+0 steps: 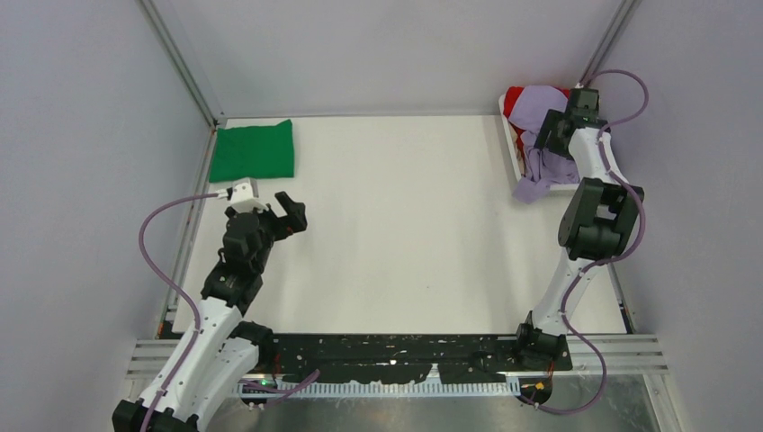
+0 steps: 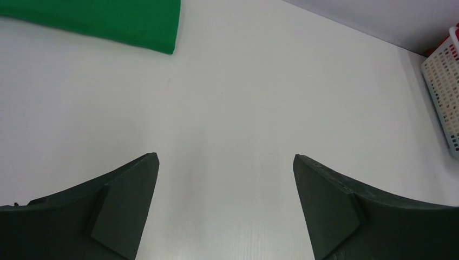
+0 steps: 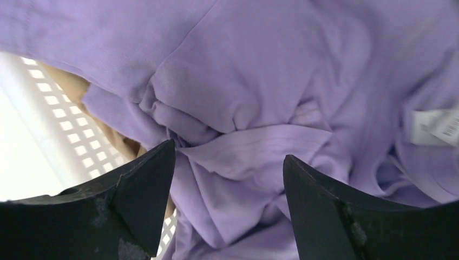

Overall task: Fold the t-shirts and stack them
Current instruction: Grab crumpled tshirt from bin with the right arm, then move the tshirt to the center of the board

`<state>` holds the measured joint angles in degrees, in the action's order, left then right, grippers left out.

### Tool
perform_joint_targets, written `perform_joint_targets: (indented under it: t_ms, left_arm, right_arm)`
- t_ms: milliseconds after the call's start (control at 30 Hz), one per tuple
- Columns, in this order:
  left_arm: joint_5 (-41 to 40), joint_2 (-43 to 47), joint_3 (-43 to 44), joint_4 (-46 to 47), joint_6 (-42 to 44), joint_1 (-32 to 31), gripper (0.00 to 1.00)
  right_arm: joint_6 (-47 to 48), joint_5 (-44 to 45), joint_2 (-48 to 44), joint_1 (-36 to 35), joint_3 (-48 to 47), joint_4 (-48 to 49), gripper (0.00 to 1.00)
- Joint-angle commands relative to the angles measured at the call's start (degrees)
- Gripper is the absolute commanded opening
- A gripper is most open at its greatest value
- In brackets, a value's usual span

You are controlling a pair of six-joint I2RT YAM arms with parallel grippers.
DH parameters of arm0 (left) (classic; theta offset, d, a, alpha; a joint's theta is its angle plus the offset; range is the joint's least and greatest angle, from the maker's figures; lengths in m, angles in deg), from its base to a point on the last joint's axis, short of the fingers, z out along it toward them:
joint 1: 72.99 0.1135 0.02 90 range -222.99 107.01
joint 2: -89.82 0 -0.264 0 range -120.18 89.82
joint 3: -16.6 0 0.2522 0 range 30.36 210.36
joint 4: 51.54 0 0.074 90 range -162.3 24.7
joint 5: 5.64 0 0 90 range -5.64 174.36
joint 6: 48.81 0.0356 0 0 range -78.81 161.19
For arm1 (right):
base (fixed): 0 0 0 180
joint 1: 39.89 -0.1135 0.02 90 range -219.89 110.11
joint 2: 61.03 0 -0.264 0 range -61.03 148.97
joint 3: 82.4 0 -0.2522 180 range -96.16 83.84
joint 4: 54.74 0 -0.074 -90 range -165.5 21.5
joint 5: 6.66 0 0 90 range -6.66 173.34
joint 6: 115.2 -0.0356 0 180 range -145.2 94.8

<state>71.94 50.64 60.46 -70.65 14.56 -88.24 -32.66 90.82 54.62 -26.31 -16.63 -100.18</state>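
hovering, l gripper (image 2: 224, 162): jaws spread wide, nothing btwn them, only bare table (image 1: 405, 243) below. sits mid-left, prob to keep out of the way yet be ready for a corner once a shirt is laid out.
green t-shirt (image 1: 253, 151): far-left corner of table, flat, folded to a tidy rectangle. looks finished, likely the base of the stack. well apart from l gripper.
r gripper (image 3: 229, 151): far right, arm stretched out over the basket. jaws wide, one each side of a bunched ridge of cloth, not pinched on it yet. aimed at a ridge bc a fold gives the pads sth to bite.
basket (image 2: 441, 86): white, slatted, at far-right table edge, holds the unfolded shirts.
lavender t-shirt (image 3: 260, 81): crumpled on top of the pile, part spilling over the near rim onto the table. white label shows at right in the wrist view.
tan t-shirt (image 3: 65, 81): thin sliver under the lavender, against the basket wall.
red t-shirt (image 1: 516, 99): far end of basket, mostly covered by lavender.
step (my read): abt to grab lavender and pull it out to the open table.
progress (my read): one shirt done, at least three left.
risk (my read): a deep bite could catch tan too and drag both out.
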Motion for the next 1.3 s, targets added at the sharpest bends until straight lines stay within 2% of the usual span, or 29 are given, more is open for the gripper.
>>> perform_joint_targets:
  t_ms: [0, 67, 100, 133, 167, 200, 267, 500, 700, 833, 967, 1100, 1133, 1200, 1267]
  left_arm:
    - [-0.7, -0.15, 2.08, 2.72, 0.45, 0.3, 1.0]
    - [-0.76, -0.19, 1.99, 2.46, 0.46, 0.28, 1.0]
    - [-0.82, -0.22, 1.91, 2.32, 0.53, 0.3, 1.0]
    - [-0.95, -0.26, 2.0, 2.1, 0.53, 0.3, 1.0]
    - [-1.12, -0.24, 1.99, 1.94, 0.61, 0.3, 1.0]
    - [-1.19, -0.27, 2.02, 1.77, 0.54, 0.26, 1.0]
    - [-1.2, 0.0, 2.25, 1.54, 0.53, 0.3, 1.0]
    - [-0.33, 1.37, 1.8, 1.98, 0.06, 0.3, 1.0]
    - [-0.4, 2.56, 1.56, 1.81, 0.09, 0.3, 0.99]
    - [-0.4, 3.85, 1.51, 1.8, 0.24, 0.3, 0.99]
    - [-0.51, 4.98, 1.09, 2.19, 0.18, 0.3, 0.99]
    - [-0.27, 5.71, 0.07, 2.88, -0.25, 0.3, 0.99]
    - [-0.17, 5.85, -0.31, 3.14, -0.34, 0.3, 0.99]
    - [0.06, 5.91, -0.61, 3.25, -0.35, 0.3, 0.99]
    - [0.12, 5.96, -0.61, 2.85, -0.3, 0.3, 0.99]
  right_arm:
    - [3.27, -4.17, 1.65, -0.46, -3.77, -3.3, 0.73]
    - [3.11, -4.51, 2.24, -0.43, -3.2, -3.3, 0.64]
    - [2.97, -4.59, 2.31, -0.43, -2.92, -3.21, 0.55]
    - [2.89, -4.32, 2.3, -0.42, -2.33, -2.82, 0.41]
    - [2.56, -3.97, 2.21, -0.4, -2.04, -2.53, 0.34]
    - [2.42, -3.0, 1.66, -0.4, -1.69, -1.99, 0.21]
    - [2.07, -1.65, -0.15, -0.41, -1.57, -1.26, 0.09]
    - [2.36, 2.66, -14.82, -0.42, -1.32, 4.7, 0.05]
    - [4.54, 0.28, -28.85, -0.47, 3.12, 13.84, 0.05]
    - [5.12, -5.72, -35.14, -0.43, 3.59, 17.84, 0.05]
    - [3.02, -16.79, -38.39, -0.51, 0.66, 18.96, 0.05]
    - [-5.74, -28.88, -40.05, -1.14, -1.49, 19.09, 0.05]
    - [-6.78, -33.47, -40.75, -1.74, -0.92, 19.83, 0.05]
    - [-8.37, -37.08, -41.77, -4.89, -0.41, 20.3, 0.05]
    - [-6.81, -37.04, -42.46, -10.19, -1.25, 19.09, 0.05]
